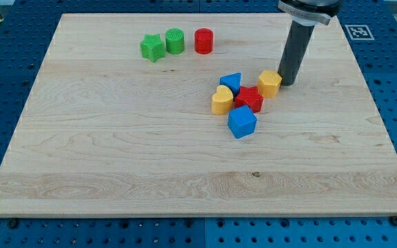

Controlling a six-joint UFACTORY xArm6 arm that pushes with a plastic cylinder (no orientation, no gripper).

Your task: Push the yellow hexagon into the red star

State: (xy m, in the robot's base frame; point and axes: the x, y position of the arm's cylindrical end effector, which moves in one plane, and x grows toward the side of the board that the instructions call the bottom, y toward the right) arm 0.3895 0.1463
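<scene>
The yellow hexagon (269, 83) lies right of the board's middle, touching the upper right of the red star (249, 99). My tip (287, 83) stands just to the right of the yellow hexagon, against its right side or very close to it. The dark rod rises from there to the view's top. The red star sits in a tight cluster with other blocks.
A blue triangle-like block (231, 83) lies above left of the red star, a yellow heart (221, 100) at its left, a blue cube (242, 122) below it. A green star (153, 47), green cylinder (175, 40) and red cylinder (203, 41) stand at the upper left.
</scene>
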